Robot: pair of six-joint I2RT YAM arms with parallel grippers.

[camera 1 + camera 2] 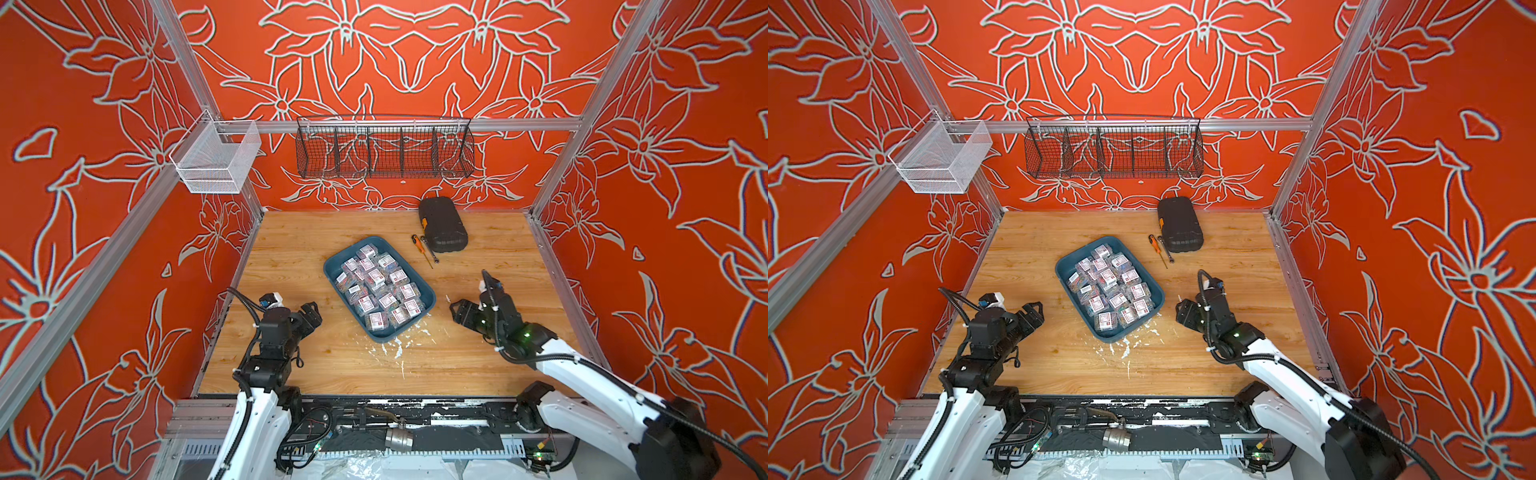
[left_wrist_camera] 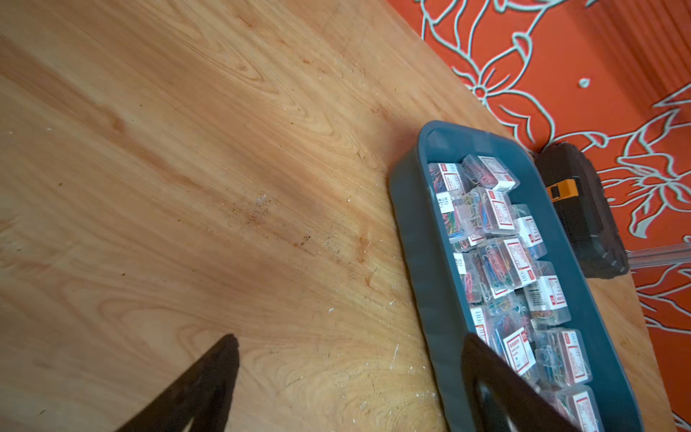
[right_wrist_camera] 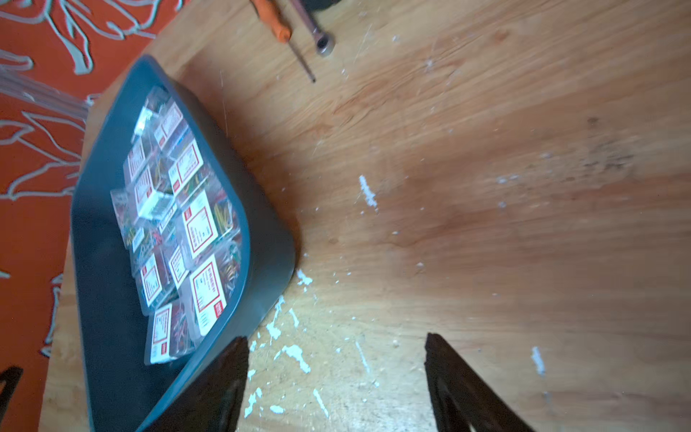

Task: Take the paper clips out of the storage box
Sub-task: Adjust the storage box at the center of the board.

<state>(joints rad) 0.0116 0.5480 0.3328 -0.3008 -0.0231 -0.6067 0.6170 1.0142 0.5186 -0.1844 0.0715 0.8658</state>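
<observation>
The left end effector (image 2: 349, 340) and right end effector (image 3: 336, 338) are hovering with jaws apart either side of the box (image 1: 382, 337) holding the clips (image 1: 380, 286)

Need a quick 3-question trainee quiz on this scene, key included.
1. True or false: every box of paper clips sits inside the storage box.
2. What lies beside the black case? A) screwdriver B) scissors C) tape roll
3. Fill in: the left gripper and right gripper each hold ___.
Key: 1 true; 2 A; 3 nothing.
</observation>
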